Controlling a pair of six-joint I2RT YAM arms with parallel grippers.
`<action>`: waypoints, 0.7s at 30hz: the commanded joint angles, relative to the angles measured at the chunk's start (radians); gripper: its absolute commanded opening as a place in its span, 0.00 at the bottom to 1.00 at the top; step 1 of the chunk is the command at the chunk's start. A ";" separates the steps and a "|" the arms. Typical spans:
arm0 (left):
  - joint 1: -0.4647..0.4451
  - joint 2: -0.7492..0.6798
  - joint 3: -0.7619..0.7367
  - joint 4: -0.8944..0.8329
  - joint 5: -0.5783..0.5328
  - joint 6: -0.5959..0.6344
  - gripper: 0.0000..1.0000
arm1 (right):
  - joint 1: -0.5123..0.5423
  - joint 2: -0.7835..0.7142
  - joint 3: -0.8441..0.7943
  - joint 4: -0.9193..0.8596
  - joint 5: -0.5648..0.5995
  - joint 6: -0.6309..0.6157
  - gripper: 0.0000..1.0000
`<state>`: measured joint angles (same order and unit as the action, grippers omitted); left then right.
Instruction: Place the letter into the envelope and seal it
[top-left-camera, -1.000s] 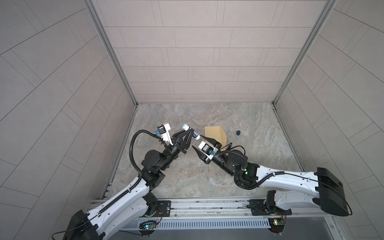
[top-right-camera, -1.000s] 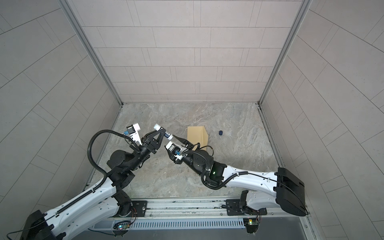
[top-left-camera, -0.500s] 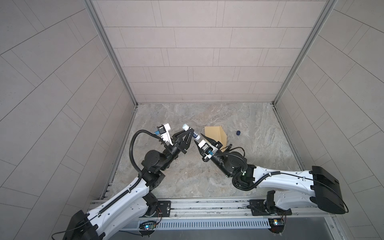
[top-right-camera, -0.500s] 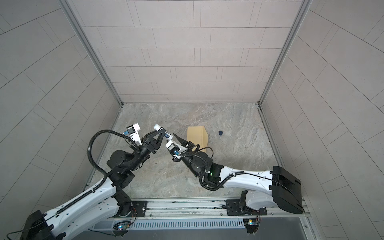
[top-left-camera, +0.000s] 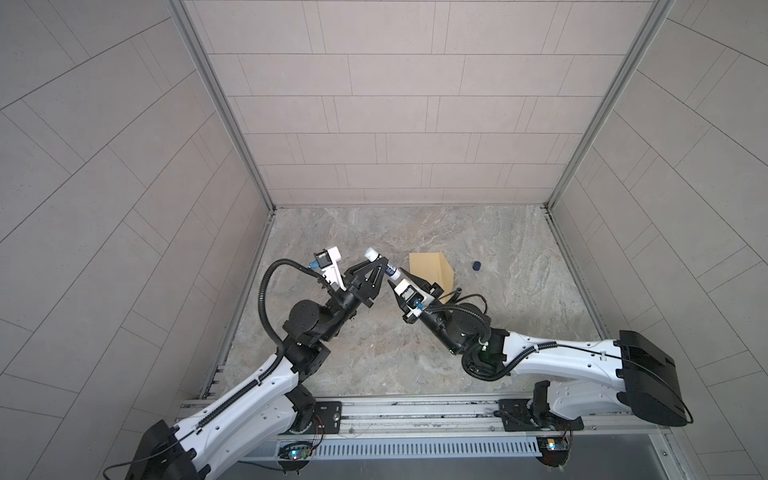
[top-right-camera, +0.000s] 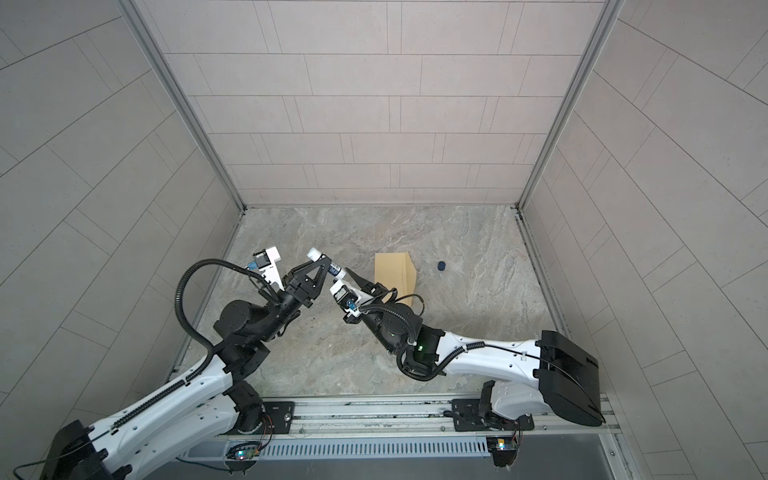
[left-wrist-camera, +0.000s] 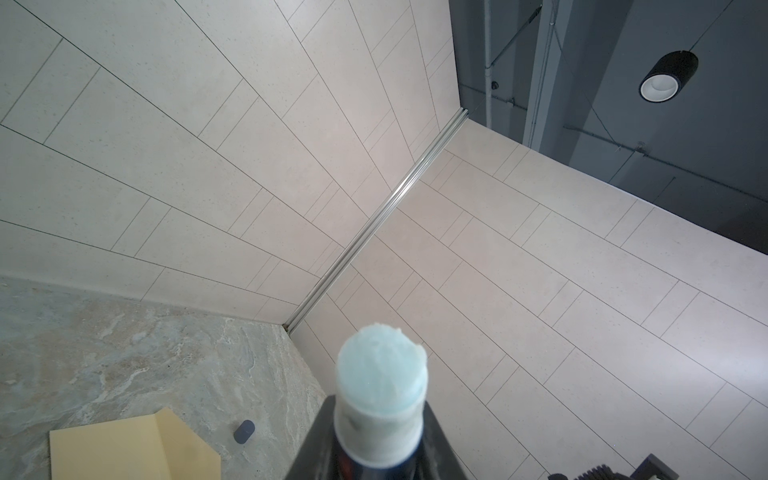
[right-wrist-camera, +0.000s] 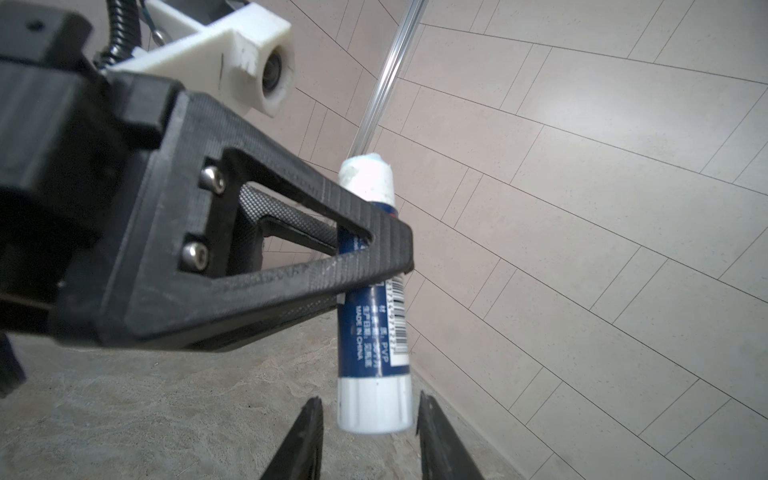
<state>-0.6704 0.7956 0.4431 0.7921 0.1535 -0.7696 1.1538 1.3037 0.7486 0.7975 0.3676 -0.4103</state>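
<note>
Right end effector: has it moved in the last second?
Yes. In both top views the right end effector moved slightly left, alongside the envelope; it now flanks the glue stick in the left end effector.

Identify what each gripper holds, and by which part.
The left gripper clamps the glue stick around its blue middle. The right gripper holds nothing; its jaws flank the white base without touching.

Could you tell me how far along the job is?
Done: the cap is off the glue stick, lying beside the envelope; no letter shows, perhaps inside. In hand: left gripper holds the stick, right gripper flanks its base. Left: gluing and closing the open flap.
</note>
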 joint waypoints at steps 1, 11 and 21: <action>-0.002 -0.007 0.022 0.036 0.007 -0.003 0.00 | 0.006 0.007 0.033 0.029 0.010 0.011 0.38; -0.003 -0.006 0.017 0.039 0.005 -0.002 0.00 | 0.006 0.007 0.040 0.029 0.017 0.023 0.34; -0.002 -0.004 0.010 0.041 0.014 0.009 0.00 | 0.001 -0.028 0.056 -0.040 0.005 0.084 0.13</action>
<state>-0.6704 0.7959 0.4431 0.7925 0.1520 -0.7689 1.1538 1.3106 0.7612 0.7933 0.3782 -0.3668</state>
